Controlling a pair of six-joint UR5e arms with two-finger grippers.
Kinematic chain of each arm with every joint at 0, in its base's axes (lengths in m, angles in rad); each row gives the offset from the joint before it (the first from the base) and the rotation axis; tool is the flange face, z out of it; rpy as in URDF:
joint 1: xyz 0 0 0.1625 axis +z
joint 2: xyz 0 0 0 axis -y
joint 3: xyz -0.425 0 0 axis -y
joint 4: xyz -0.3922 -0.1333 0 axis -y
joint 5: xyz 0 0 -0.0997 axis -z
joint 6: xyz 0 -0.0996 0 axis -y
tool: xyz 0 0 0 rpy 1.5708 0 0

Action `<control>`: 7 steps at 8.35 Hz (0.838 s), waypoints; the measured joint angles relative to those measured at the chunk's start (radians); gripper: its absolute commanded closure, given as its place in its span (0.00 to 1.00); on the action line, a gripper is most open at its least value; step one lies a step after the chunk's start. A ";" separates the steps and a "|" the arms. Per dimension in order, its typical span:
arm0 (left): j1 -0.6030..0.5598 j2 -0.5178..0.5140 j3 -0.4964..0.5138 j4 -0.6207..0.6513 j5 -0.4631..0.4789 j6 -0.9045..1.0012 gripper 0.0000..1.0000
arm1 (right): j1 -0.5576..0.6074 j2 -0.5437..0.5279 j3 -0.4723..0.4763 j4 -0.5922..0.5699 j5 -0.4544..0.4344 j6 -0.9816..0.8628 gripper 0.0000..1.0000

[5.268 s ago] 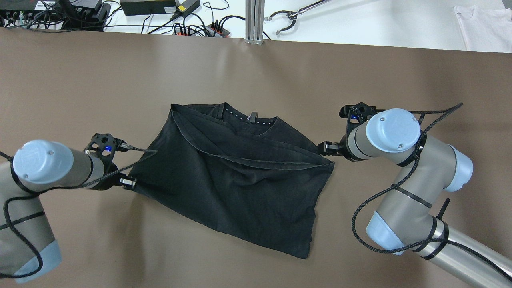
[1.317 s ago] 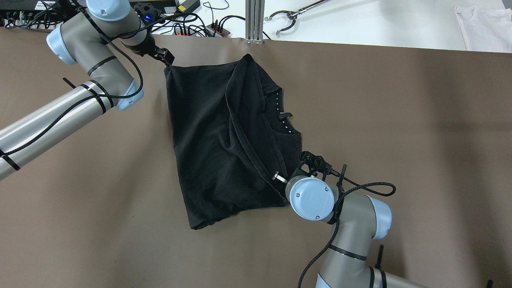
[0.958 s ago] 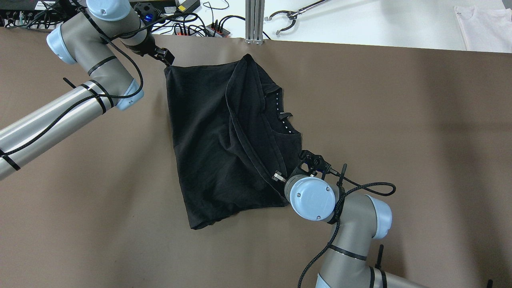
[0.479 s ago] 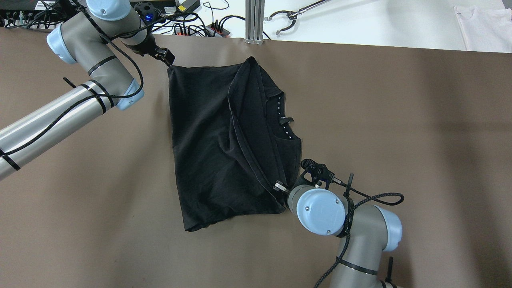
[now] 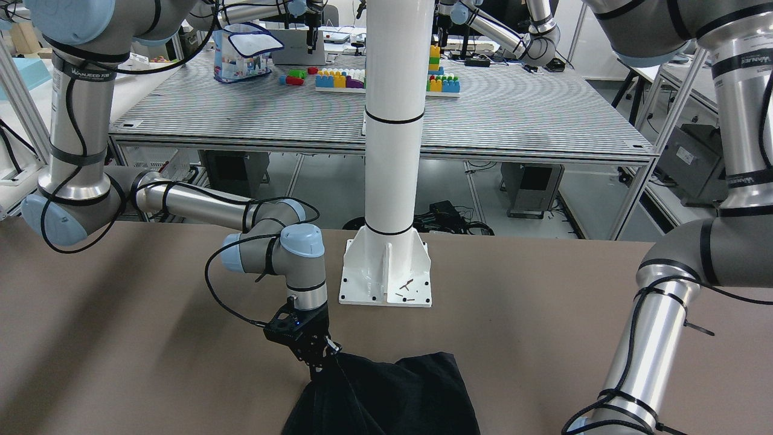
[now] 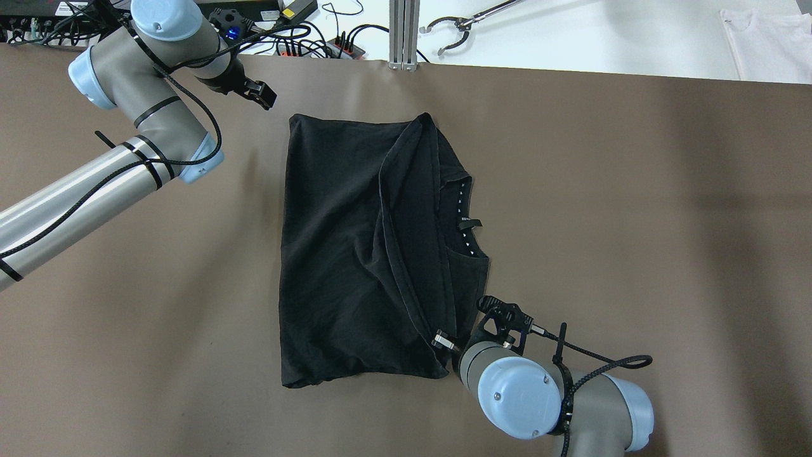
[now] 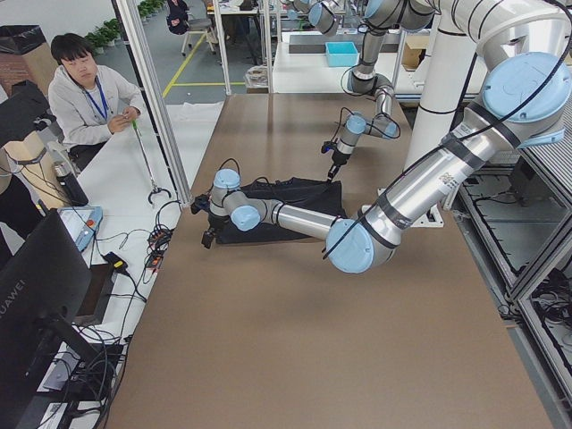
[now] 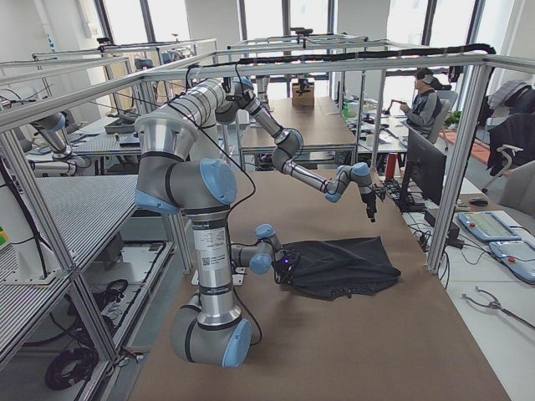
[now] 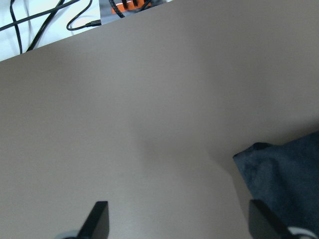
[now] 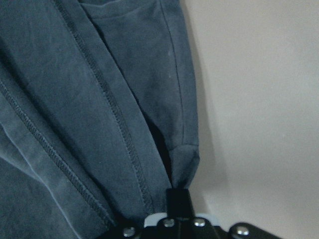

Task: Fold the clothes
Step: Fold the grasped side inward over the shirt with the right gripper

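The clothes [image 6: 355, 254] are one black garment, lying folded on the brown table [image 6: 634, 222] with a stitched hem running down its middle and the collar showing on the right. My left gripper [image 6: 263, 98] hovers open just beyond the garment's far left corner. In the left wrist view its fingertips [image 9: 99, 221] stand wide apart over bare table, the cloth's corner [image 9: 284, 174] off to the right. My right gripper [image 6: 444, 341] is shut on the garment's near right corner. The right wrist view shows the hem [image 10: 75, 99] pinched at the gripper [image 10: 177, 199]; the front view shows the same grip [image 5: 315, 361].
The white pillar's base plate [image 5: 386, 275] stands on the table's robot side. An aluminium post [image 6: 403, 32], cables and power strips [image 6: 304, 44], a grabber tool [image 6: 453, 32] and a white cloth [image 6: 767, 44] lie beyond the far edge. A person [image 7: 85, 89] sits there.
My left gripper has opened and let go of the garment's far corner. The right gripper has drawn the garment toward the robot's side, so it lies straighter.
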 measured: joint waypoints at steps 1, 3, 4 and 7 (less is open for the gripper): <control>0.000 0.003 -0.004 0.000 0.000 -0.002 0.00 | -0.022 -0.003 0.015 -0.003 -0.019 0.007 0.69; 0.001 0.004 -0.006 0.000 0.000 -0.002 0.00 | -0.045 -0.011 0.030 -0.010 -0.042 0.002 0.05; 0.002 0.005 -0.007 0.000 0.000 -0.002 0.00 | -0.045 -0.016 0.036 -0.012 -0.043 -0.029 0.05; 0.002 0.006 -0.007 0.000 0.000 -0.002 0.00 | -0.012 -0.004 0.059 -0.020 -0.022 -0.268 0.08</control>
